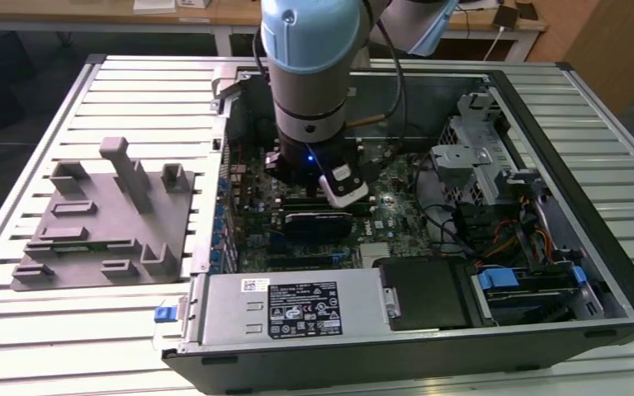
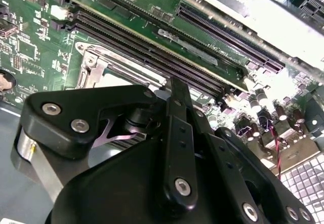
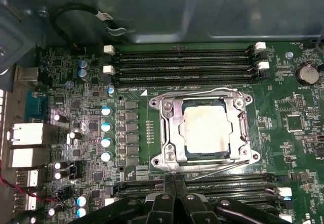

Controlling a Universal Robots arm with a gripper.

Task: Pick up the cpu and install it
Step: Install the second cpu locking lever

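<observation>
cpu (image 3: 207, 131): sits flat in the socket, centre-right of the first wrist view, silvery top up, pale stain across it. Looks seated square inside the frame, no visible tilt.

socket frame (image 3: 170, 133): metal bracket rings the cpu on all four sides. Thin retention wires run along its upper and lower edges. Can't tell from here whether the bracket is latched.

memory slots (image 3: 182, 57): black rows just above the socket in the first wrist view, more rows just below it, with a green stick in the lower rows.

my hand (image 3: 174, 201): bottom centre of the first wrist view, black fingers drawn together, tips near the lower slot rows, apart from the cpu. Nothing between them that I can see. In the second wrist view the linkage (image 2: 167, 148) covers the lower half of the frame, so I judge it narrow and not holding anything.

arm (image 1: 308, 82): upper centre of the exterior view, reaching down into the open computer case (image 1: 581, 247) over the motherboard (image 1: 405, 173).

grey tray (image 1: 108, 223): left of the exterior view on the slatted desk (image 1: 30, 124), beside the case.

step, my read: chip is placed, I'm above it; install looks close to done.

next move needs: latch state confirmed, hand kept off the chip top and the wires.
</observation>
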